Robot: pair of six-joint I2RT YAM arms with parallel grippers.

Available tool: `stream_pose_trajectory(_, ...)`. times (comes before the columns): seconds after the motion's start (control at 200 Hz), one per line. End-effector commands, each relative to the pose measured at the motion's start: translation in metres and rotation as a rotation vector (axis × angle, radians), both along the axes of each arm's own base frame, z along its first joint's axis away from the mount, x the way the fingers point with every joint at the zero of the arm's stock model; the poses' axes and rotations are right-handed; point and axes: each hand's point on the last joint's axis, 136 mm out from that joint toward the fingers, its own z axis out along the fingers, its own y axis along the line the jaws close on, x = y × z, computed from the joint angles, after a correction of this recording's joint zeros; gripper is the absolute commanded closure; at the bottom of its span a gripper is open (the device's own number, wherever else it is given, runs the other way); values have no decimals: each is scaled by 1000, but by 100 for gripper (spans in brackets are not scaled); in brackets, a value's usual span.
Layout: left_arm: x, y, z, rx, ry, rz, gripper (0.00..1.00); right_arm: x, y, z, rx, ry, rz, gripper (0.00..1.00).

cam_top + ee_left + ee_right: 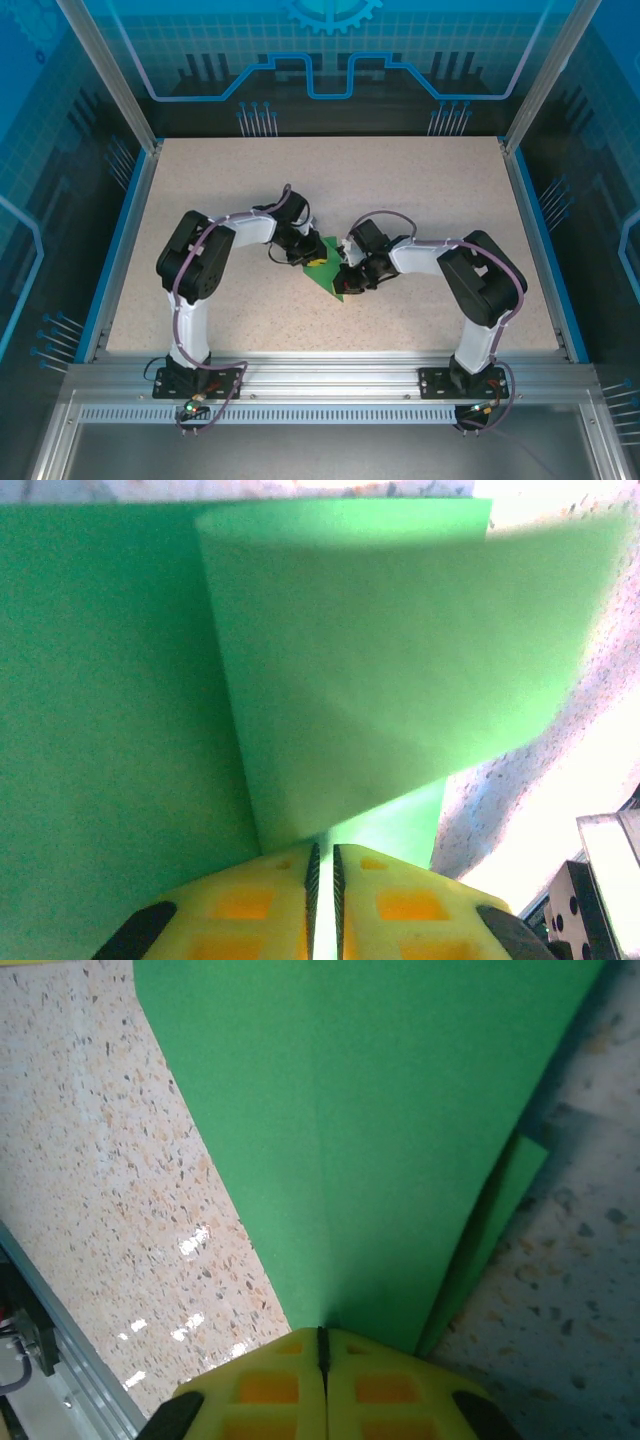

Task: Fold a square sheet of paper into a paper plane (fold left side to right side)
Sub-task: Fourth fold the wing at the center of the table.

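Reaching in from both sides, the two white-and-black arms meet over the middle of the speckled beige table. A thin, bright green paper sheet lies there, narrowing toward the near side. From above, the left gripper sits at the sheet's far-left edge and the right gripper at its right edge. At that distance, how either pair of fingers stands cannot be made out.

The left wrist camera supplies that detail. The left gripper has its yellow fingers drawn almost together, a thin dark slit between them, at the green paper sheet but not gripping it. A loose flap curls up and away from the flat layer, which the top view does not reveal.

The right wrist camera shows the right gripper with its yellow fingers pressed tight on a tapering end of the green paper sheet. A faint centre crease runs away from the fingertips, and a second layer peeks out along the right edge.
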Motion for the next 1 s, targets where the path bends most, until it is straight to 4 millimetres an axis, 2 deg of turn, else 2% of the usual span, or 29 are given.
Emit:
stream_pose_trajectory(0.0, 0, -4, 29, -67, -77, -24, 83, -35, -33, -40, -142, 147, -19, 100)
stream_pose_trajectory(0.19, -5, -13, 61, -184, -157, -57, 81, -34, -35, -47, -134, 155, -25, 100)
stream_pose_trajectory(0.295, -15, -17, 66, -229, -160, -79, 81, -33, -35, -49, -129, 159, -25, 100)
stream_pose_trajectory(0.49, -24, -27, 55, -253, -115, -113, 83, -31, -34, -48, -127, 157, -21, 100)
stream_pose_trajectory(0.715, -17, -38, 44, -265, -100, -128, 84, -31, -33, -48, -128, 159, -20, 100)
stream_pose_trajectory(0.995, -7, -37, 24, -216, -95, -114, 85, -33, -36, -49, -146, 164, -17, 100)
